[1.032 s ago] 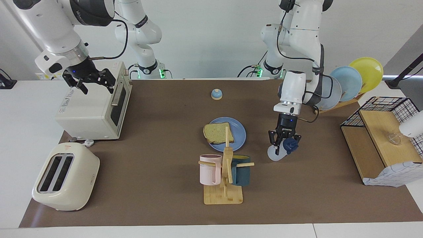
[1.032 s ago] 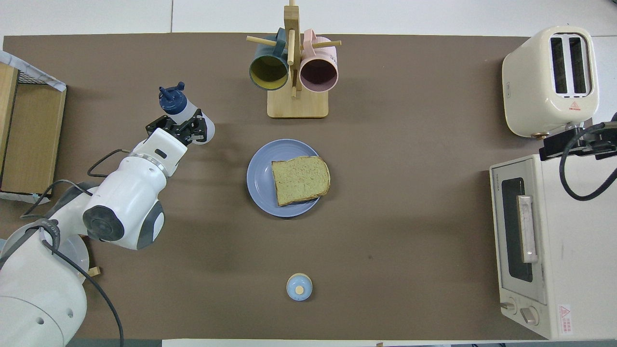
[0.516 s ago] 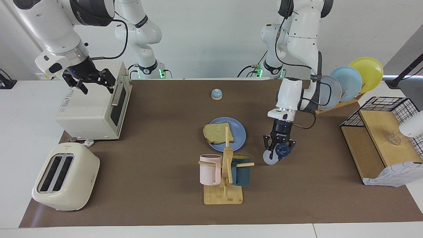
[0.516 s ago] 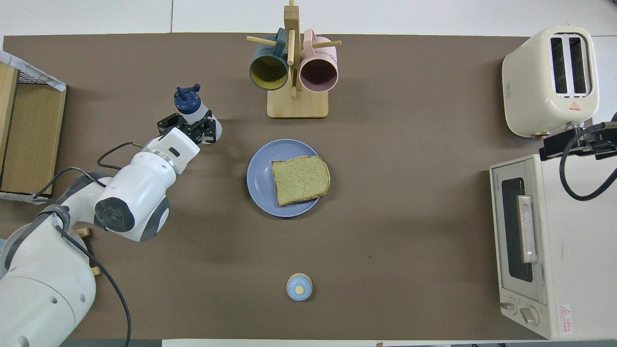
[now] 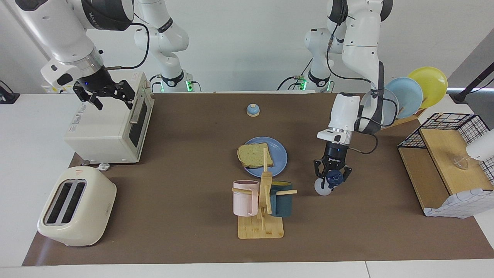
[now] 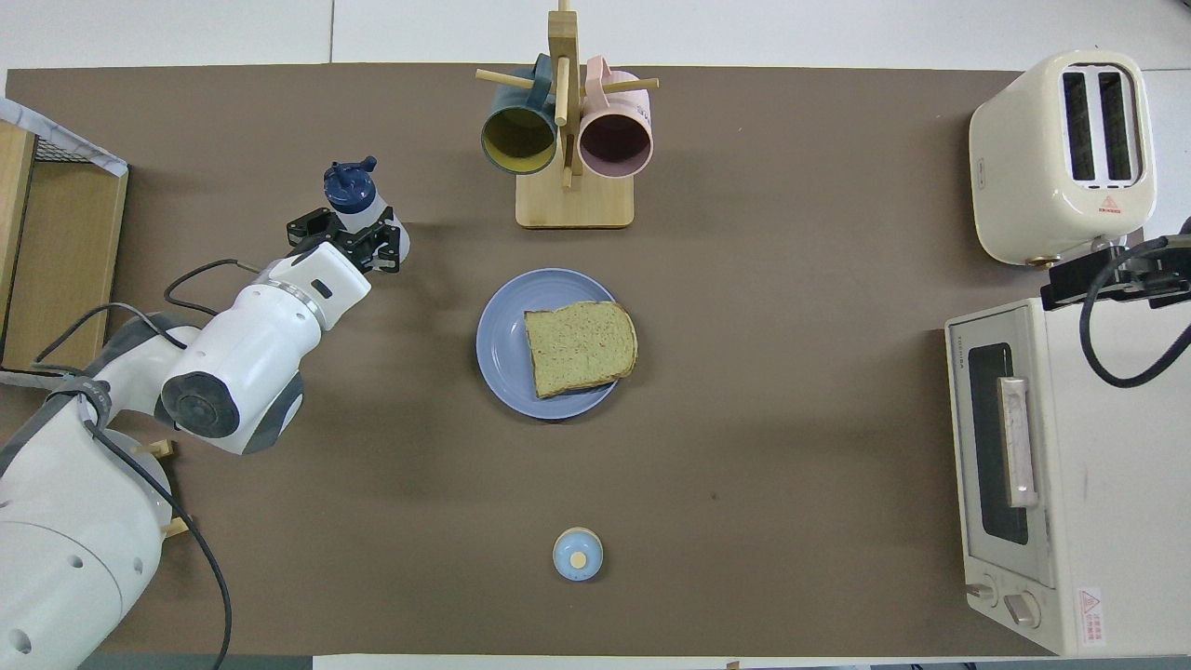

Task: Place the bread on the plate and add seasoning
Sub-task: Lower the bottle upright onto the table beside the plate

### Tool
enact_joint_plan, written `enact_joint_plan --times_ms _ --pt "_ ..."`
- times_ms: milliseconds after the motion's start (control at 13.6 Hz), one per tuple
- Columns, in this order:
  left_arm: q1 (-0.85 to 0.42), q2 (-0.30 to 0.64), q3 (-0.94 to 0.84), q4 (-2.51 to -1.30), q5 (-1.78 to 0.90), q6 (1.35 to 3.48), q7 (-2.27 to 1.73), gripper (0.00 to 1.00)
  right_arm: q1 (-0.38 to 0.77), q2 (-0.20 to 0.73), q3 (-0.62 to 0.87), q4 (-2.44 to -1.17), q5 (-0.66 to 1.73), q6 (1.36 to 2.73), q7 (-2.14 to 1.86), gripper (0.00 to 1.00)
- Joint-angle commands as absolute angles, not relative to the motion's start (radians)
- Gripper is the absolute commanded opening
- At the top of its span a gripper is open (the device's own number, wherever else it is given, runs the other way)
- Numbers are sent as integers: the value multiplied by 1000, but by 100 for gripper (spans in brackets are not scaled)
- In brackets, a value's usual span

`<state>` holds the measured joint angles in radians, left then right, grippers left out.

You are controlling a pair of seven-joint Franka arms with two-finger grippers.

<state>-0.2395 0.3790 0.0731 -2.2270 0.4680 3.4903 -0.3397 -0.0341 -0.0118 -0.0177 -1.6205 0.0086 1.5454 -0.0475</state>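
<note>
Facing view: the left arm reaches down from its base, forearm angled toward the table, wrist pointing down at a slant, its left end effector (image 5: 332, 178) clamped on the seasoning (image 5: 327, 184). The bottle is tilted, its navy cap (image 5: 334, 177) sticking out beyond the fingers and its whitish body resting on or just above the table (image 5: 185, 154); which of the two cannot be told.

From overhead, the left end effector (image 6: 346, 238) grips the seasoning (image 6: 358, 200) around its body, the cap pointing away from the robots. The bottle sits toward the left arm's end of the table, well apart from the plate (image 6: 502, 349) and farther from the robots than it.

The bread (image 6: 580, 346) lies flat on the plate, covering the half toward the right arm's end, mid-table. The mug rack (image 6: 568, 140) stands farther from the robots than the plate; the bell (image 6: 577, 554) sits nearer to them.

The right arm waits, its right end effector (image 5: 104, 95) with fingers apart over the oven (image 5: 108, 127), holding nothing. The toaster (image 5: 75, 206) stands farther from the robots than the oven.
</note>
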Motion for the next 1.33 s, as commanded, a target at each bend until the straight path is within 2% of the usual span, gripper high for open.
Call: enact_joint_plan --times_ms 0,74,221,590,737,1253 --pt "-227 399 71 -2212 498 3505 -336 14 -44 -21 -9 -1624 -2 1537 -44 100" --pt "-226 399 71 -2215 500 3505 -337 21 -44 -21 -9 -1624 -2 1537 -44 100" --pt "-219 396 71 -2232 502 3505 -337 45 -44 -21 -9 -1624 -2 1537 -44 100" --pt "-215 391 71 -2246 503 3504 -339 70 -43 -21 -9 -1624 -2 1537 -44 100" --pt "-207 391 71 -2256 503 3504 -341 100 -43 -21 -9 -1624 -2 1537 -44 100" --pt "-204 365 71 -2293 503 3502 -347 100 -44 -21 -9 -1624 -2 1537 -44 100"
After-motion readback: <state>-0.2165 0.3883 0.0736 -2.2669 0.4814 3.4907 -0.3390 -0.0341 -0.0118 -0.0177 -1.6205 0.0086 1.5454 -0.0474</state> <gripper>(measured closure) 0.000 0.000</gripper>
